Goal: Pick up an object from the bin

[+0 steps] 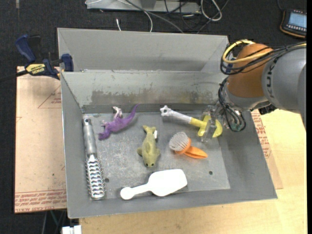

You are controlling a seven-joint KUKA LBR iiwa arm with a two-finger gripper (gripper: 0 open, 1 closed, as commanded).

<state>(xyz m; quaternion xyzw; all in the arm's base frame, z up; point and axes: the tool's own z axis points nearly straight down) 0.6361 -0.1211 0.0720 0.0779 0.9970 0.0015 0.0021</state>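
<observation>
Left side: a metal whisk [92, 165] with a spring end lies along the left wall of the bin [73, 130]. A purple toy lizard [117, 123] sits near the whisk's top.

Centre: a yellow-green toy fish [149, 147], with a white scoop near the front wall. There is bare floor between them and the lizard.

Right of centre: an orange-handled round brush [185, 146] lies just beside and in front of a white-handled tool with a yellow head [181, 116], which sits toward the back right.

The pincer [211, 128] is down at that yellow head. I cannot tell whether it is spread or pressed together, or touching the head.

Risks, as I judge them:
- A grip at the head is far off-centre. The long white handle may droop, swing or slip free on lifting.
- The orange-handled brush is close enough to be nudged or dragged along.
- The wrist cables hang low and could snag.

Room: the right wall slopes near the arm, so straight up looks the clearest way out.
</observation>
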